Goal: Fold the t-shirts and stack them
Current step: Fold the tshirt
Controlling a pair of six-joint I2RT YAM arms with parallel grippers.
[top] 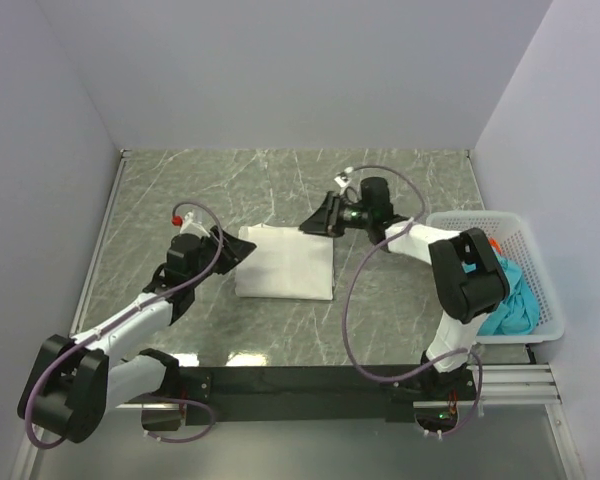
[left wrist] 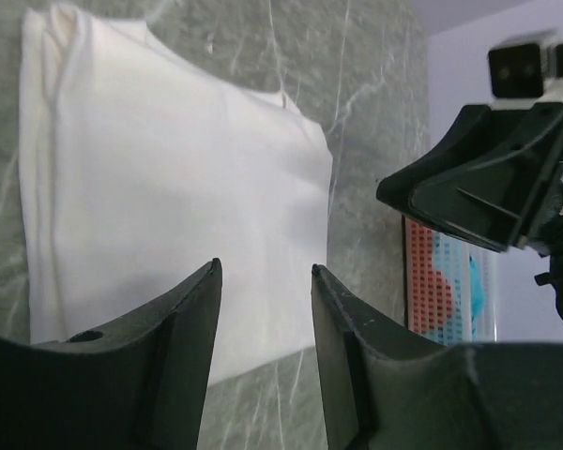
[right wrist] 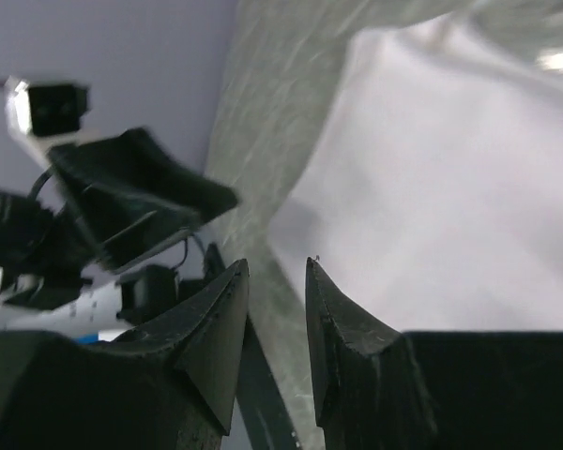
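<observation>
A white t-shirt (top: 285,263) lies folded into a flat rectangle on the marble table, print hidden; it also shows in the left wrist view (left wrist: 169,197) and the right wrist view (right wrist: 450,197). My left gripper (top: 235,250) is open and empty at the shirt's left edge, seen also in the left wrist view (left wrist: 263,272). My right gripper (top: 315,222) is open and empty just above the shirt's far right corner, seen also in the right wrist view (right wrist: 277,267). A teal t-shirt (top: 510,295) and a bit of red-orange t-shirt (top: 494,243) lie bunched in the basket.
A white plastic mesh basket (top: 540,275) stands at the table's right edge, partly behind my right arm. Grey walls close in the table at left, back and right. A black rail runs along the near edge.
</observation>
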